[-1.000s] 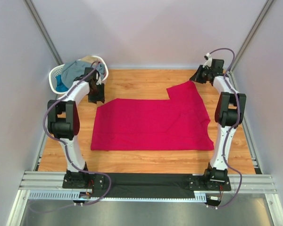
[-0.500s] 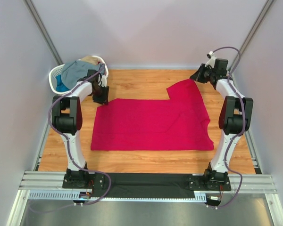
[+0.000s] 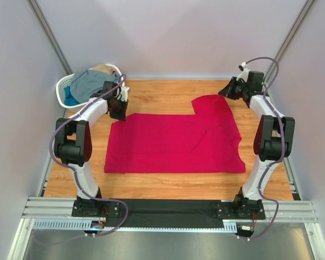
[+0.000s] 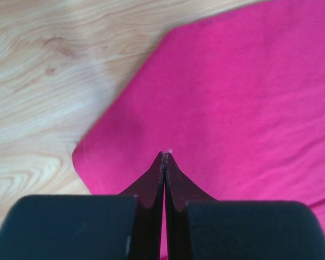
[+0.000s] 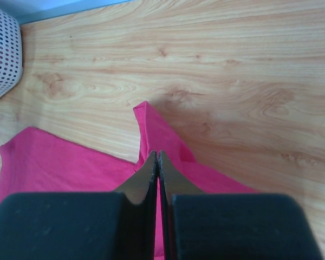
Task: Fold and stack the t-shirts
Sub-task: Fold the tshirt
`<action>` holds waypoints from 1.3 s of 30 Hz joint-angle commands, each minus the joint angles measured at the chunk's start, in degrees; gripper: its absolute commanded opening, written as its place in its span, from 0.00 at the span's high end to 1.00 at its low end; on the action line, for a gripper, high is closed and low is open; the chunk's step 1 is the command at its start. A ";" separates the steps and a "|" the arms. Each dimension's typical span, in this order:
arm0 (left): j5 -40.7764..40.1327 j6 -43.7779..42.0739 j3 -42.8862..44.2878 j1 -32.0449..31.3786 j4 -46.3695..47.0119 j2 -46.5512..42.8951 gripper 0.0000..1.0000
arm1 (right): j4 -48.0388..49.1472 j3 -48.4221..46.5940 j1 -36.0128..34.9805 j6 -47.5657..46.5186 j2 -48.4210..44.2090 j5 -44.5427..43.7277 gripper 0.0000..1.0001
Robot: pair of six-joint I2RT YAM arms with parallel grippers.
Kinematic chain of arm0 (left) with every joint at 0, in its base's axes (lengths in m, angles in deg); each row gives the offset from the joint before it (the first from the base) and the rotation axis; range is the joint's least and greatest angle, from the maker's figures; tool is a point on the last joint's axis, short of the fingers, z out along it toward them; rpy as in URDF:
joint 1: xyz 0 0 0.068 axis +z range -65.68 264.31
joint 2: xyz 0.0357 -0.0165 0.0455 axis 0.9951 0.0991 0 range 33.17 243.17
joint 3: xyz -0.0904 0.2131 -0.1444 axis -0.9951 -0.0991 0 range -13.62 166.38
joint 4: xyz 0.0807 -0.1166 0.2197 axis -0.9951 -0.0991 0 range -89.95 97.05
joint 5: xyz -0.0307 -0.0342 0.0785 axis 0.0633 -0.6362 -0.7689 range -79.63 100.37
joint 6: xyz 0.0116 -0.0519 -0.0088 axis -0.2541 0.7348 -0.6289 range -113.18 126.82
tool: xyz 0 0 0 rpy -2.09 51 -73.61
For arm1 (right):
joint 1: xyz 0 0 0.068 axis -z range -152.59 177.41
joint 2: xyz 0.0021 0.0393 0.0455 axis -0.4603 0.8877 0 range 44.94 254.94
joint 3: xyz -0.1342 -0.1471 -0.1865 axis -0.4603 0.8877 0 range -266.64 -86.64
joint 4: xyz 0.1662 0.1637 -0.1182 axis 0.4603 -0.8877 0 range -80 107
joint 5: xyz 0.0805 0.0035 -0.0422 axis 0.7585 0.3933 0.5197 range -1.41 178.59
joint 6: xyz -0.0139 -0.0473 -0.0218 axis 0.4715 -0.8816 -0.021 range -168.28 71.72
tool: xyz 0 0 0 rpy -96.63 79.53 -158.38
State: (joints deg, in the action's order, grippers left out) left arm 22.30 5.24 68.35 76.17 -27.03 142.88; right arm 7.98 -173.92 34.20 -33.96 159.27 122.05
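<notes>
L claw (image 4: 164, 154) moved over 1 pink tee (image 3: 173, 143); 3 tees (image 3: 89, 82) in basket (image 3: 62, 86).

Wooden table (image 3: 162, 93) under a flat crimson t-shirt (image 3: 173, 143), lattice basket (image 3: 62, 86) far-left.

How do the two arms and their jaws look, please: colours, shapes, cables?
The left arm and right arm have white links, bulky black joints and black bases. A thin purple cable loops along each. The jaws are black, tapering to thin tips.
</notes>
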 commanded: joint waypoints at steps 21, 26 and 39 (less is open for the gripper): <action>-2.88 -7.64 12.77 -0.21 -2.39 10.26 0.51 | 2.95 8.80 -0.19 0.27 -12.10 -1.02 1.00; -2.96 -7.73 12.16 -0.21 -1.69 11.75 0.53 | 1.46 8.62 -0.19 -1.05 -13.59 -2.07 1.00; -11.83 0.42 7.24 -5.82 -1.77 1.15 1.00 | -1.78 10.29 -0.19 -1.06 -17.11 -3.66 1.00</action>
State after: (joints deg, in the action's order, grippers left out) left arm 15.54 1.41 77.42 74.01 -28.37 152.94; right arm 8.20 -164.26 34.20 -34.44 144.80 119.49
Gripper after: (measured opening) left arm 0.006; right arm 0.005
